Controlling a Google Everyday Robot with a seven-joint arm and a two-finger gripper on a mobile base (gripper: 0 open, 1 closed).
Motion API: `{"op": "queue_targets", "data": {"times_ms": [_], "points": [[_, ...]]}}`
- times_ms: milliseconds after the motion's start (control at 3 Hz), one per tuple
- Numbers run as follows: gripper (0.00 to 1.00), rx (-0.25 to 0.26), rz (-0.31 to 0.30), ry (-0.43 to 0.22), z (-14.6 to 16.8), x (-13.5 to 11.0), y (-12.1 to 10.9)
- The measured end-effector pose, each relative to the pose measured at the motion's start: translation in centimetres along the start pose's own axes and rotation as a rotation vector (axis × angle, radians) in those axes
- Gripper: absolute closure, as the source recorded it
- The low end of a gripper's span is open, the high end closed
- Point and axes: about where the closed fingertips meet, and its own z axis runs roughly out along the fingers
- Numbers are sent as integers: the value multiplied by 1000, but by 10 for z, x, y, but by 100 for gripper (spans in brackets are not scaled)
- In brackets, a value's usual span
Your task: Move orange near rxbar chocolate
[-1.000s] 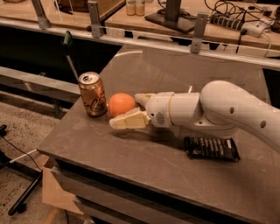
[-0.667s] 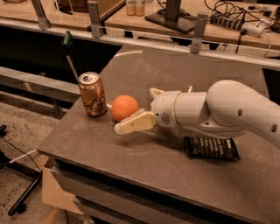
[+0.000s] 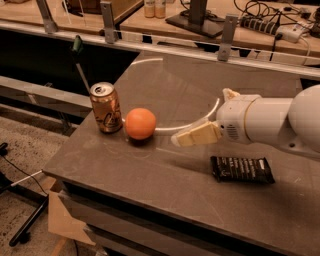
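Note:
The orange [image 3: 140, 123] sits on the dark table [image 3: 150, 185] near its left edge, right beside a tan-gold soda can [image 3: 106, 107]. The rxbar chocolate [image 3: 242, 169], a flat black wrapped bar, lies on the table's front right. My gripper [image 3: 202, 116] hovers just above the table between them, to the right of the orange and behind the bar's left end. Its cream fingers [image 3: 197, 135] point left toward the orange, spread apart and empty, with a clear gap to the fruit.
A metal rail with posts [image 3: 227, 30] runs along the table's far edge. Behind it are desks with cables and bottles [image 3: 155, 7]. A thin rod with a green tip [image 3: 76, 47] stands behind the can. The floor drops off at left.
My gripper has drawn back to the right, away from the orange, which it was almost touching. The orange, can and bar have stayed in place.

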Motion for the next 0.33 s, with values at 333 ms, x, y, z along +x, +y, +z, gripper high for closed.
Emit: {"op": "queue_targets", "data": {"times_ms": [333], "points": [[0,0,0,0,0,0,0]]}}
